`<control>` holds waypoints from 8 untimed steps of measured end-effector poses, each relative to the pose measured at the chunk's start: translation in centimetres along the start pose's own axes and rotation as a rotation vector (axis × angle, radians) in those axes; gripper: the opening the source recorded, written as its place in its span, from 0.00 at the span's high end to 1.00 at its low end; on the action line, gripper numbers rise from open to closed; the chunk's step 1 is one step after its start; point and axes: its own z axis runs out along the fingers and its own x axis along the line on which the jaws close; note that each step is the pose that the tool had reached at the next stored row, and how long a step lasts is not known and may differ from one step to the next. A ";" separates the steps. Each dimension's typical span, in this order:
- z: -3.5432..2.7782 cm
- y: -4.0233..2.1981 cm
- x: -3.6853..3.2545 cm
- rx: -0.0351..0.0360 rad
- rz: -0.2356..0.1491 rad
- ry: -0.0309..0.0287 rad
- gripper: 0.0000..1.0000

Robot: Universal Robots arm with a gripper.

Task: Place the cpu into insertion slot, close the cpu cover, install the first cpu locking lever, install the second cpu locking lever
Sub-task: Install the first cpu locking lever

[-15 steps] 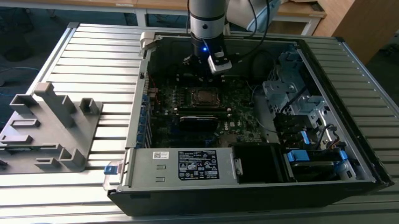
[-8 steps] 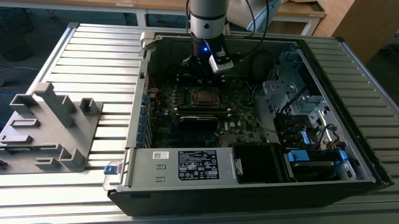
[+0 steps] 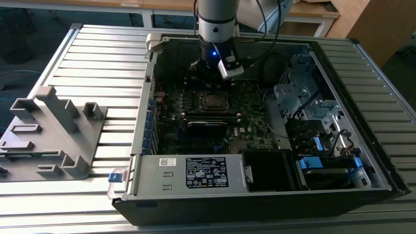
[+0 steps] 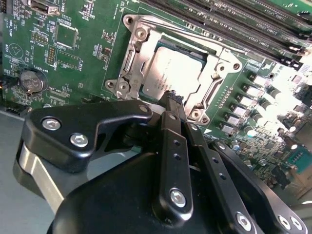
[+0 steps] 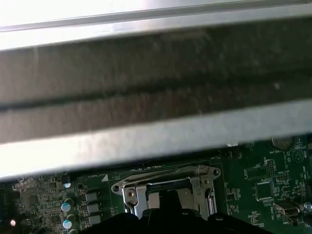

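- A ribbed grey metal table (image 3: 97, 53) carries everything.
- An open black computer case (image 3: 260, 195) lies on its side directly on the table.
- A grey plastic fixture (image 3: 52, 136) with upright blocks also rests on the table, near the case on the exterior view's left, apart from it.

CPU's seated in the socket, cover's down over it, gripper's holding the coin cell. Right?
Not quite. The gripper holds nothing; the coin cell sits in its holder on the board, apart from it, as the second wrist view shows. The cpu is seated in the socket with the cover down over it.
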 end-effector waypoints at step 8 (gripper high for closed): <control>0.00 -0.73 -0.11 -0.0094 -0.003 0.0013 0.89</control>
